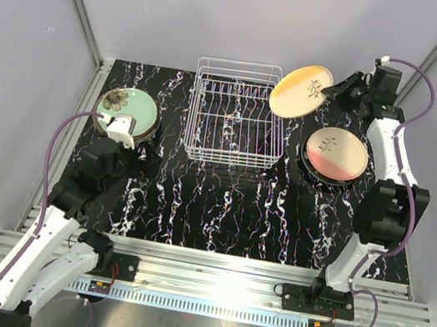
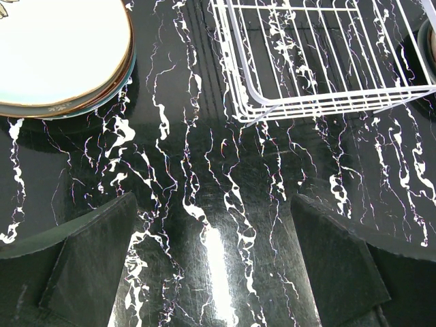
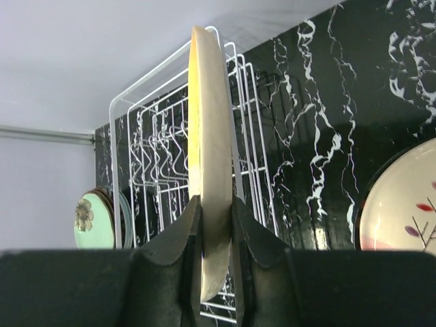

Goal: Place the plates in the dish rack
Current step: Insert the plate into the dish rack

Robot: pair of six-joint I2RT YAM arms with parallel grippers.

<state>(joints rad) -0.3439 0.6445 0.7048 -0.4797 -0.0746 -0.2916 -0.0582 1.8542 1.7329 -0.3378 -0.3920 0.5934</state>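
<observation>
My right gripper (image 1: 331, 89) is pinched tight on the rim of the orange plate (image 1: 300, 92). It holds the plate on edge in the air over the far right corner of the dish rack (image 1: 227, 162), which has no plate in it yet.

My worry is the grip. Two narrow black fingers hold a thin, smooth glazed edge, with the whole disc hanging off to one side. I think a quick wrist turn could let the plate swivel or slide out.

The rack is light white wire with upright prongs and open sides. If I lower the plate off line, I expect the rim to land on a prong instead of dropping between two. That could shove the rack across the glossy black marbled table (image 1: 211, 205).

My left gripper (image 2: 218, 266) is spread wide with nothing in it, well above the table just beside the green plate (image 1: 131, 106) and its stack. Another stack sits at the right, with a peach plate (image 1: 336, 153) on top.
</observation>
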